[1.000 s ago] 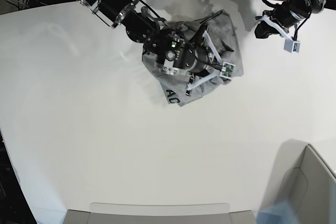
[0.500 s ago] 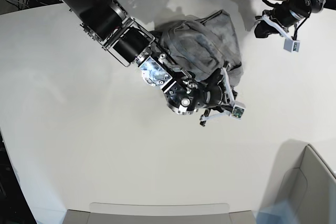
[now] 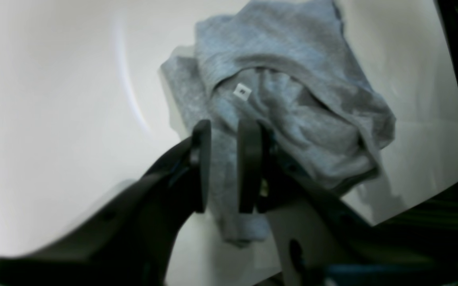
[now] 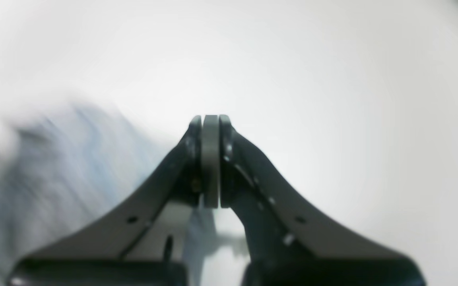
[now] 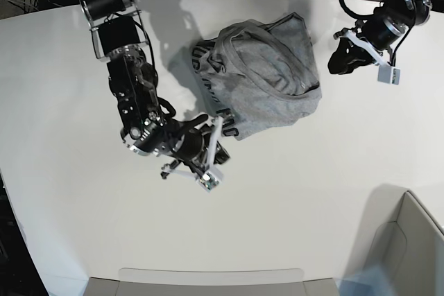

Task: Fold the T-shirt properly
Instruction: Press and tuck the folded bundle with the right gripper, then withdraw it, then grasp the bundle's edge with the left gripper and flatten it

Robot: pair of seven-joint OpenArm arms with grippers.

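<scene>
Since a second ago our right gripper (image 5: 198, 161) has swung off the T-shirt (image 5: 267, 77) toward the table's (image 5: 83, 227) near side, jaws clenched, empty. Our left gripper (image 3: 223, 167) hangs parted beside the far-edge heap. Grabbing several bunched layers risks worsening the crumple.

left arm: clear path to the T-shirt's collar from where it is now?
Probably yes. The left gripper hovers with jaws parted, the T-shirt crumpled just beyond, collar and neck label exposed. The right gripper sits off the opposite side, not between.

Black arms (image 5: 128, 74), white-tipped cables
</scene>
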